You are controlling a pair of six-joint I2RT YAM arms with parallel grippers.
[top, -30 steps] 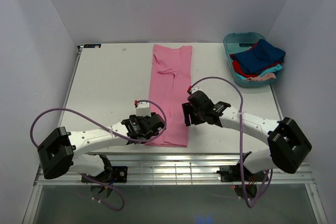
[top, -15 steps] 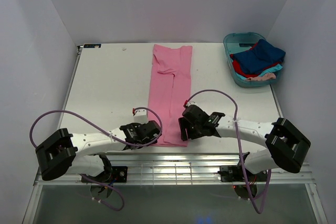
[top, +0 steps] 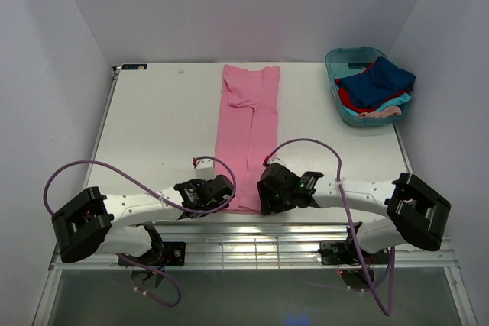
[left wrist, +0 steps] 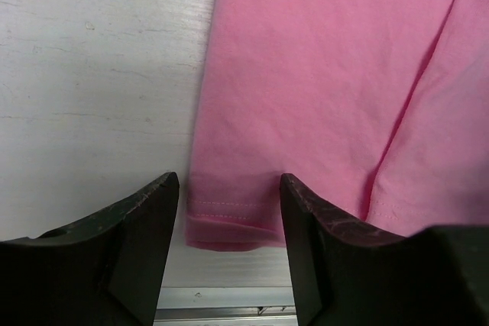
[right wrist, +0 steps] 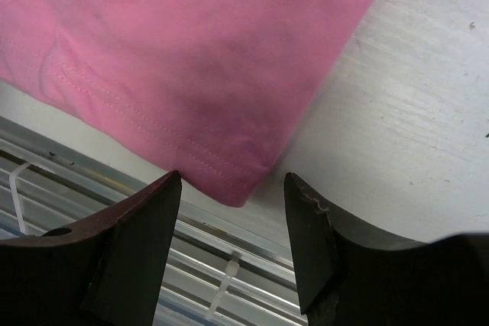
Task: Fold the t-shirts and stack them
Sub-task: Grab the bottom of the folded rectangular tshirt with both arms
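Though folded long, the pink t-shirt (top: 248,135) lies smooth.

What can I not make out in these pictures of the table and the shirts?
Top view: the left gripper and the right gripper cover the near corners of the pink t-shirt, so contact with the cloth cannot be told.
Top view: the dark blue shirt hides the lower shirts in the teal tub; their number is unclear.
Right wrist view: the t-shirt's right edge is blurred.
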